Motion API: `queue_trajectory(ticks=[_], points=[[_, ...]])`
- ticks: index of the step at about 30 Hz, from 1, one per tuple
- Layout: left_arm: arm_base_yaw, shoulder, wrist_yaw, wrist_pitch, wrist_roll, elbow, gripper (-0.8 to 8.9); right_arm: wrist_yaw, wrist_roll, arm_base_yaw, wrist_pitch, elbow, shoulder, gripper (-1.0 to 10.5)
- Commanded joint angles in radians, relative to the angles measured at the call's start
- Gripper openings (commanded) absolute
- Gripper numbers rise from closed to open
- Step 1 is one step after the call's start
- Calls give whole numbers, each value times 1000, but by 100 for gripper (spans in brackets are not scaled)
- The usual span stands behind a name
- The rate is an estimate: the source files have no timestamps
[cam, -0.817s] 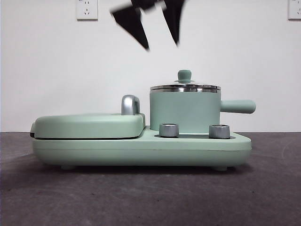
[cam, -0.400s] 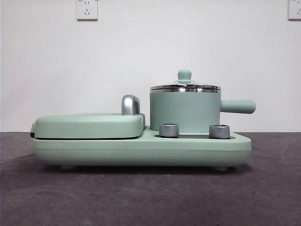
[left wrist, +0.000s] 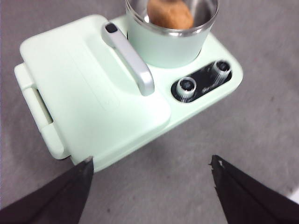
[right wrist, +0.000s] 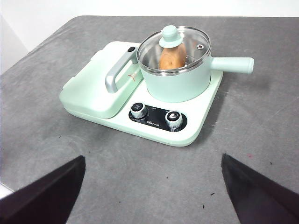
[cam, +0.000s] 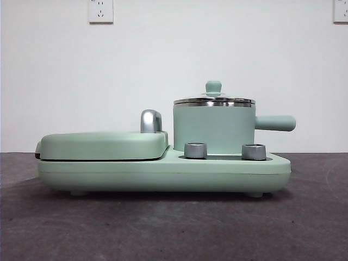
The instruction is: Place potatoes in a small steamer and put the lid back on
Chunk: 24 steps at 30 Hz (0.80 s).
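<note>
The small steamer point(cam: 213, 128) stands on the right side of a mint-green cooker base point(cam: 163, 173), its stubby handle point(cam: 274, 123) pointing right. The lid point(cam: 213, 100) sits on its steel rim. In the right wrist view the potato point(right wrist: 170, 58) shows through the glass lid point(right wrist: 196, 39) inside the steamer point(right wrist: 177, 86). The left wrist view also shows the potato point(left wrist: 169, 14) in the steamer point(left wrist: 163, 46). My left gripper point(left wrist: 152, 162) is open and empty above the table near the cooker. My right gripper point(right wrist: 153, 157) is open and empty, farther back. Neither gripper shows in the front view.
The flat griddle cover point(cam: 103, 144) with a steel handle point(cam: 150, 120) lies shut on the cooker's left half. Two steel knobs point(cam: 195, 150) point(cam: 253, 151) sit in front of the steamer. A white wall with sockets point(cam: 100, 10) stands behind. Dark grey tabletop point(cam: 174, 228) surrounds the cooker.
One second ago open black jaws hung at the top of the front view above the steamer; they have moved out of that view. The steamer, lid and cooker have not moved.
</note>
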<state>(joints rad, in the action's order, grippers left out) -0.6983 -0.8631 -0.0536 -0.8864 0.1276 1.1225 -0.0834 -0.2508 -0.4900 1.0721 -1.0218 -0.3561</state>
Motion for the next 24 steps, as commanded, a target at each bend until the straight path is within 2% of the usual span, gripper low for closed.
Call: queue_trajectory(ticks=[1,5,13,14,15,16,17,18,24], points=[[-10,172,1,124,78,-143,404,-3,6,-5,-16,-6,-8,465],[-10,338,1,174,156,-252,404,-22,28,-5,-37,-6,-8,464],[-10,394,1,148,162,-262,401,-67,83,-5,-90,-5,-8,443],[-10,393,1,149,163,-262,359,-76,85,-5,-95,-5,-8,409],[-10,391,1,148,166,-262,241,-77,83,-5,-98,-5,-8,334],[-10,388,1,147,166,-262,29,-77,79,-5,-97,-5,-8,136],[-10,386,1,147,174,-262,28,-76,80,-5,-95,-5,-8,-28],[-10,386,0,148,173,-262,8,-68,78,-5,-95,-5,-8,32],[-10,380,1,153,173,-262,6,-67,78,-4,-100,-6,-8,15]])
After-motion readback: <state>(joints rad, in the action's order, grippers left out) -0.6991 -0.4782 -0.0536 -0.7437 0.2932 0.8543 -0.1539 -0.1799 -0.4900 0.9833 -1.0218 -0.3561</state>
